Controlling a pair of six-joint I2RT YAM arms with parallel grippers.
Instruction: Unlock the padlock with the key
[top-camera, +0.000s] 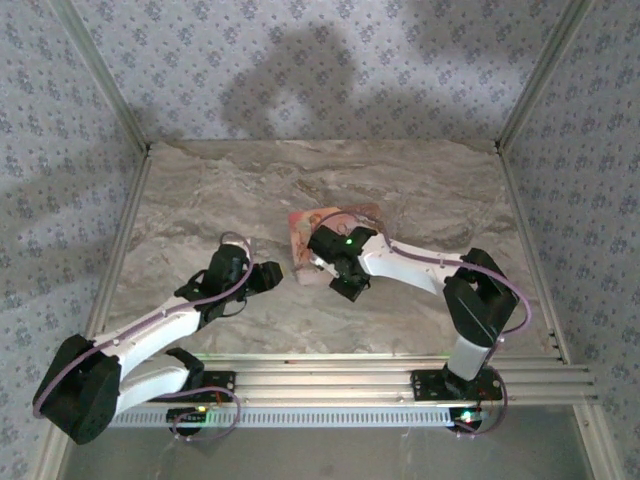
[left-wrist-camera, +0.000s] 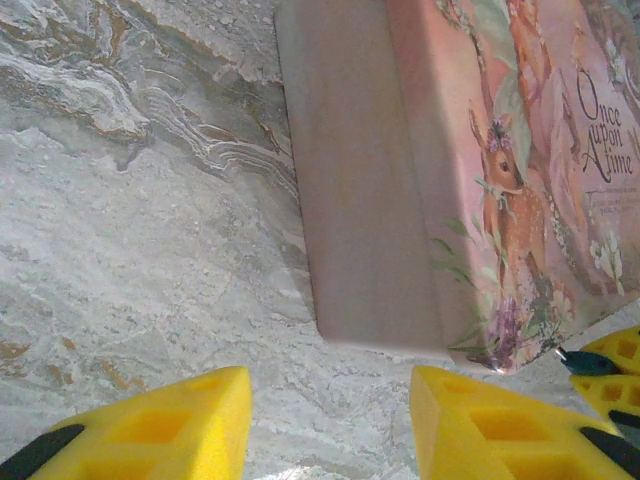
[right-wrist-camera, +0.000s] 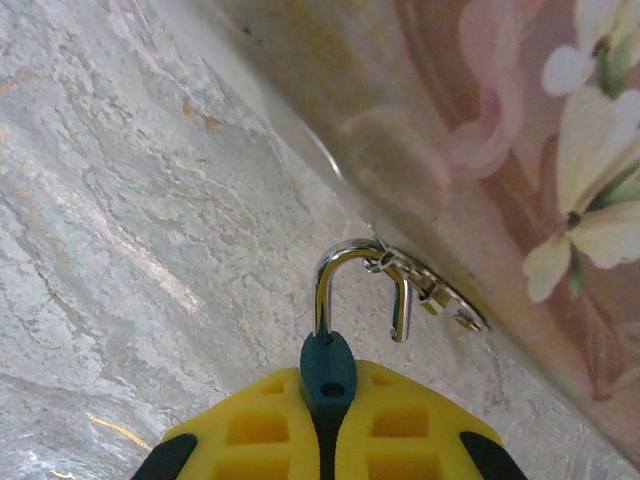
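Marble worktop (top-camera: 200, 200): right gripper (right-wrist-camera: 328, 400) clamped on the padlock body (right-wrist-camera: 327, 365), left gripper (left-wrist-camera: 330, 385) apart, padlock (right-wrist-camera: 345, 250) seemingly sprung open, so next comes unhooking it from the box clasp (right-wrist-camera: 440, 297).

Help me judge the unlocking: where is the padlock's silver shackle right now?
In the right wrist view, the silver shackle rises from the blue piece clamped in the right pincer, its curve hooked at the metal clasp on the pink box.

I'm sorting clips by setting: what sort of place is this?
Probably a lab robot cell: left arm and right arm bolted to an aluminium rail, a marble-look table, patterned panels walling it in.
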